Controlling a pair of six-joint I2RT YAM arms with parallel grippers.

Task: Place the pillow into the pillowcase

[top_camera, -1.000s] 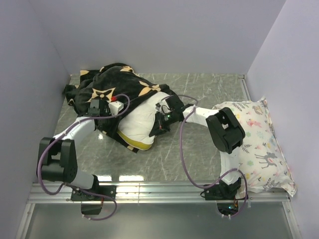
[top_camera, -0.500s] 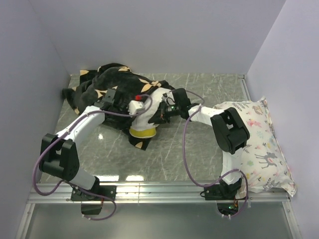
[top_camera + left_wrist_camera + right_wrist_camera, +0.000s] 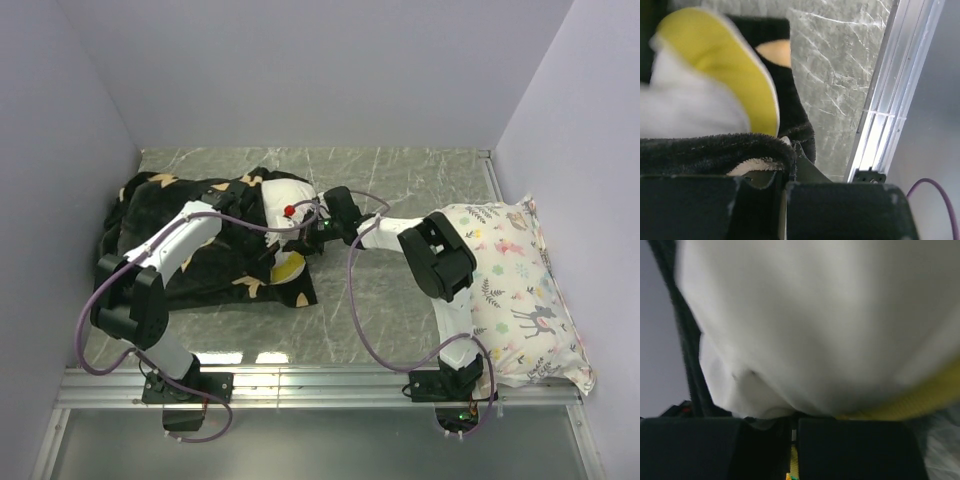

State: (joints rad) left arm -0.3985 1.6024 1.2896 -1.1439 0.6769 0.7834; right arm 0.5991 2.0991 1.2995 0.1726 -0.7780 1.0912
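Observation:
The black flower-print pillowcase (image 3: 170, 250) lies at the left of the table and covers most of the white pillow (image 3: 282, 196). A white corner and the yellow band (image 3: 290, 268) stick out at its right opening. My left gripper (image 3: 285, 232) is shut on the pillowcase's hem (image 3: 760, 150), with the pillow's yellow band (image 3: 747, 75) just beyond it. My right gripper (image 3: 322, 228) is shut on the pillow's white fabric (image 3: 815, 330) at the opening, with the yellow band (image 3: 920, 395) at its right.
A deer-print pillow (image 3: 515, 285) lies along the right wall. The metal rail (image 3: 320, 385) runs along the near edge, also seen in the left wrist view (image 3: 890, 100). Grey walls close in the left, back and right.
The left gripper moved right and the right one left, and the pillowcase was drawn further over the pillow. Much less white pillow shows now, and the case has spread flatter to the left.

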